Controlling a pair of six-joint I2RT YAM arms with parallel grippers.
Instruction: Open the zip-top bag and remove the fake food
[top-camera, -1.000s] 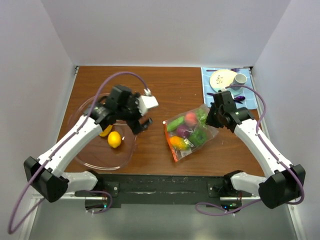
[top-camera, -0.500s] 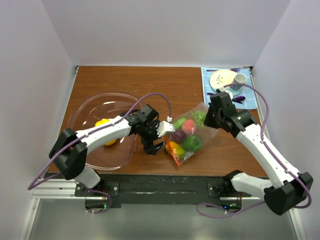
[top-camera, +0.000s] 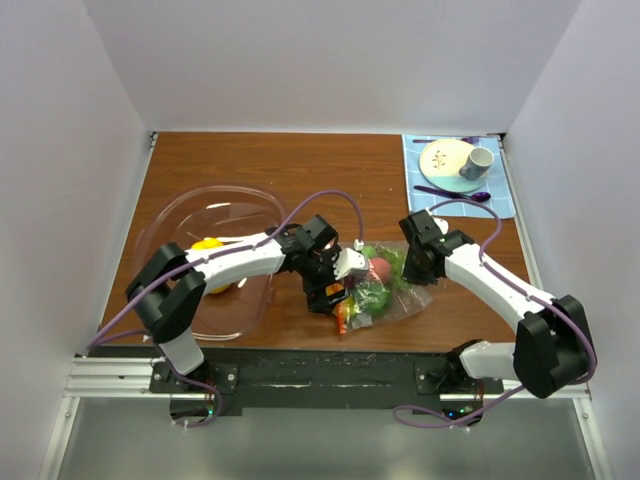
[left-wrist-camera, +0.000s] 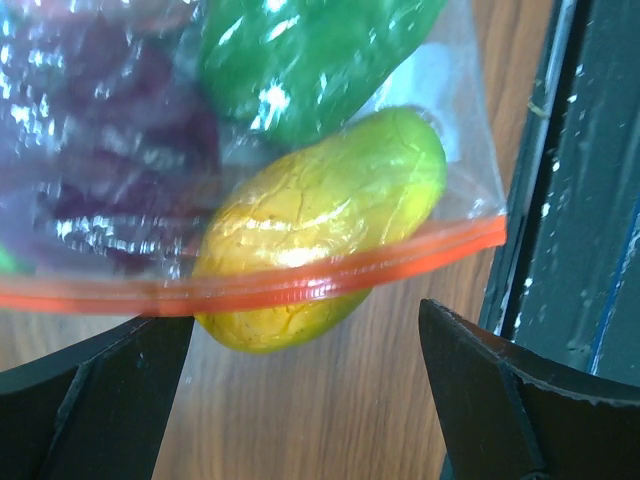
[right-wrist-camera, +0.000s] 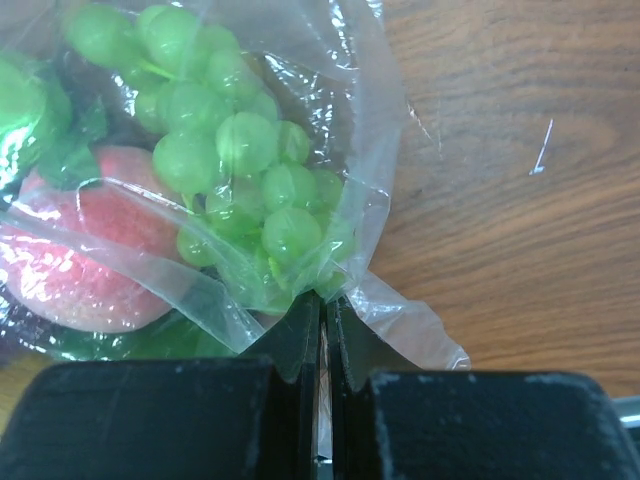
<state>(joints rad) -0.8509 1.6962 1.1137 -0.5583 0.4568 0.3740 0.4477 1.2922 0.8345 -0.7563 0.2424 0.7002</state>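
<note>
Two claws are mine. My left claw (left-wrist-camera: 305, 318) is wide apart at the orange zip edge of the zip-top bag (top-camera: 397, 297) on the table (top-camera: 300, 170). My right claw (right-wrist-camera: 322, 305) pinches the bag's other end, fake food (right-wrist-camera: 240, 150) inside.

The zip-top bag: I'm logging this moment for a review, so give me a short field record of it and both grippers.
bag: clear crinkly zip-top bag, lying on brown wooden table
zip strip: orange-red, crossing a yellow-green fake fruit
left gripper: open, facing that fruit
right gripper: shut on bag's plastic edge
other contents: green grapes, pink-red fruit
bowl: large clear plastic bowl, yellow fruit inside
</note>
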